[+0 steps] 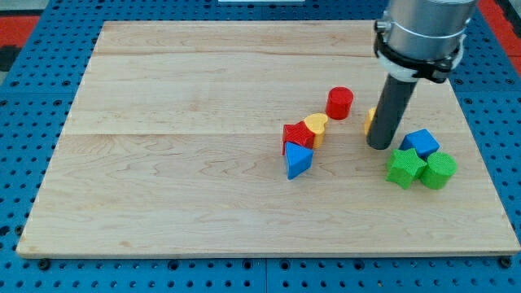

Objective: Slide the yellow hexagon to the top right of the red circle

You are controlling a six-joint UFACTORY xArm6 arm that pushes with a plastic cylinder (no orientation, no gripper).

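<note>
The red circle stands on the wooden board right of centre. The yellow hexagon lies to its right and slightly lower, mostly hidden behind my rod; only a thin yellow-orange sliver shows. My tip rests on the board touching the hexagon's right side, just below and right of the red circle.
A red star, a yellow heart and a blue triangle cluster left of the tip. A blue cube, a green star and a green circle sit right of the tip.
</note>
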